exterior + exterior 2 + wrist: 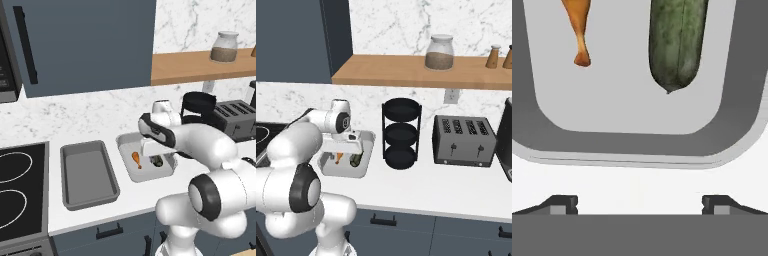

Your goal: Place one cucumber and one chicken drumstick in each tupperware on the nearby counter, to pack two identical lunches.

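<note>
jaws apart, empty | cucumber (pixel 677 42) beyond them, inside tupperware (pixel 742 115)

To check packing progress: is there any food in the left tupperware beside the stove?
No, the left tupperware shows just its bare grey floor in the left base view.

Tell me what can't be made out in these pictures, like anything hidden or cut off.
- Cucumber: top edge of the hand view cuts it off; in the left base view the arm covers part of it.
- Chicken drumstick: its thick end is cut off at the top of the hand view.
- Right tupperware: the arm hides its right side in the left base view.
</note>
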You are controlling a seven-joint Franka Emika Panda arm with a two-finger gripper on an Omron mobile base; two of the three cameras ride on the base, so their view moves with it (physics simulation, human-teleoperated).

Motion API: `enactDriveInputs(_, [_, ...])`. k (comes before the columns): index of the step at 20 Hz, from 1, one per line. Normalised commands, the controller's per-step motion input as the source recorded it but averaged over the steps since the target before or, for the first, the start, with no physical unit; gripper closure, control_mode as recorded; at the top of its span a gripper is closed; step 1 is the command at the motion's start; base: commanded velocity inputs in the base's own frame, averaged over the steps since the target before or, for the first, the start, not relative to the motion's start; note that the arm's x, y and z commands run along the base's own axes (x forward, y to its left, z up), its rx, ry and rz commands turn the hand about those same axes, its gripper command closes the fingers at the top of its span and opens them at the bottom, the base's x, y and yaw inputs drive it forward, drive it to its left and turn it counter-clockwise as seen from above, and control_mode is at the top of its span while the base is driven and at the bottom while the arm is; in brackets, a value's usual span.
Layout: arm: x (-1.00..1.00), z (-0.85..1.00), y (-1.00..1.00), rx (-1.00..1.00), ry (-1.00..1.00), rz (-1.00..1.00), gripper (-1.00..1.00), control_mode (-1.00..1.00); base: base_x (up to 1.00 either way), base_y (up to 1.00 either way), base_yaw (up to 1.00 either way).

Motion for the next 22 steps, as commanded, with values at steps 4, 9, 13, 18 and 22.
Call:
enactDriveInputs(4, [-0.7, 0.58, -0.35, 0.0, 0.0, 0.0, -1.0, -1.0, 0.0, 0.0, 0.0])
enactDriveInputs(9, [-0.64, 0.83, -0.1, 0.02, -0.03, 0.0, -1.0, -1.0, 0.0, 0.0, 0.0])
enactDriveInputs(13, [-0.75, 0.77, 0.0, 0.01, -0.18, 0.0, -1.0, -1.0, 0.0, 0.0, 0.0])
enactDriveInputs(18, [-0.95, 0.46, 0.0, 0.0, -0.27, 0.02, -1.0, -1.0, 0.0, 0.0, 0.0])
enactDriveInputs(22, [-0.22, 0.07, 0.0, 0.0, -0.07, 0.01, -1.0, -1.0, 0.0, 0.0, 0.0])
